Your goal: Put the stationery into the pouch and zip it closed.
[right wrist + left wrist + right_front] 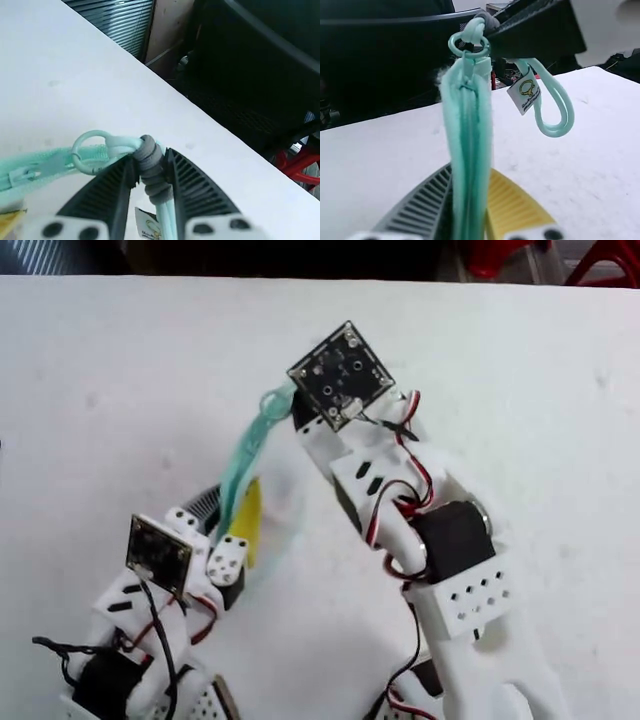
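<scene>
Two SO-101 arms over a white counter (120, 370) hold a mint-green pouch (243, 455) between them, its narrow zip edge turned up. The left gripper (232, 508) is clamped on one end of the pouch, with its grey finger (420, 205) pressed against one face of the fabric and its yellow finger (517, 207) against the other. At the pouch's opposite end, the right gripper (150, 159) is closed to a narrow gap on the grey ribbed collar (150, 167) of the pouch's carry strap (555, 112). The strap's loop hangs in the air beside the pouch. The zip line runs along the pouch's upper edge, and the round ring pull (92, 150) sits at that same end, just beside the right gripper's black fingers. A small white tag (524, 94) dangles between the pouch and the strap loop, near where the strap leaves the collar.
</scene>
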### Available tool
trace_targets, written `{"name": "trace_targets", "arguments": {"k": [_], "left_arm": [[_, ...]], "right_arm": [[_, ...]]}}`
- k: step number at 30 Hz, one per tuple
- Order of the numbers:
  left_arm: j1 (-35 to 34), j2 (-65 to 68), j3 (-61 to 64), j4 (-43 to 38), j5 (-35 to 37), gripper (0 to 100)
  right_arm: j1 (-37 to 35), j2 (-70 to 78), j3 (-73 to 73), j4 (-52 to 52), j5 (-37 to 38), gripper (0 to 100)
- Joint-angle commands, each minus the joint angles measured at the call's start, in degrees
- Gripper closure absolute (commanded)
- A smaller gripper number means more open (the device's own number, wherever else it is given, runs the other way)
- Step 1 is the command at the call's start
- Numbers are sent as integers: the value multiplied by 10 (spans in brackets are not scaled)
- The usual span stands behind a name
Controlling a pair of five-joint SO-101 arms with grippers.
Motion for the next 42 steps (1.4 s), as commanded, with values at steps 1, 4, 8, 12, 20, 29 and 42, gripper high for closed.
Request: {"name": "trace_targets", "arguments": {"k": [1, 4, 8, 12, 20, 29, 42], "left_arm": [[23, -7, -9, 23, -8, 980], [32, -7, -9, 23, -19, 980], [28, -7, -11, 24, -21, 980], [28, -7, -12, 31, -22, 980], [28, -7, -12, 34, -23, 980], [28, -7, -12, 34, -34, 980], [31, -7, -12, 33, -39, 980]], "right_arm": [[87, 0, -47, -29, 2, 981], [102, 0, -50, -42, 2, 981], [118, 0, -48, -55, 2, 981], [116, 2, -35, -55, 38, 981], [133, 56, -4, -62, 67, 981], [171, 138, -4, -143, 67, 981], [195, 158, -4, -163, 65, 981]]}}
